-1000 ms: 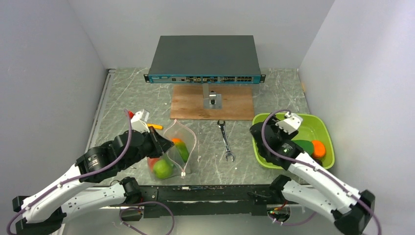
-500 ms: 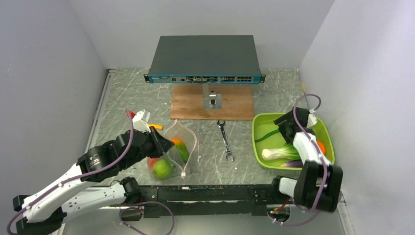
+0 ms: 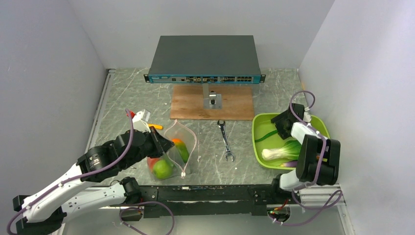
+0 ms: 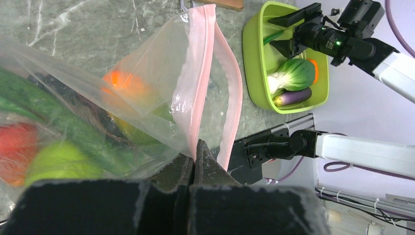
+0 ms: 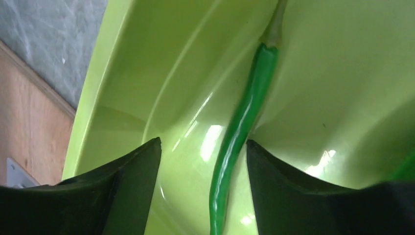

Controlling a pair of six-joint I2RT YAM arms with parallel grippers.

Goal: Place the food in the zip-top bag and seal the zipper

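The clear zip-top bag [image 3: 176, 149] stands at the near left with its mouth wide. My left gripper [image 3: 164, 144] is shut on its pinkish zipper strip [image 4: 200, 73]; in the left wrist view the jaws [image 4: 195, 149] pinch that edge. Inside lie a green apple [image 3: 162, 169], a red fruit, a long green vegetable [image 4: 58, 122] and an orange-green mango [image 3: 179, 144]. My right gripper [image 3: 282, 122] is open and low in the lime-green tray [image 3: 255, 134], its jaws [image 5: 203, 147] either side of a green chili pepper. Bok choy [image 3: 281, 152] and eggplant [image 3: 289, 164] lie in the tray.
A network switch [image 3: 204, 58] stands at the back, with a wooden board [image 3: 191, 105] carrying a metal bracket [image 3: 214, 99] before it. A wrench [image 3: 225, 141] lies mid-table. An orange-handled screwdriver [image 3: 155, 127] lies behind the bag. An orange [image 4: 313, 71] sits in the tray.
My right arm swung from the tray's near-left side to its far side and came down over the green chili pepper, uncovering the bok choy and eggplant. The left arm and bag stayed still.
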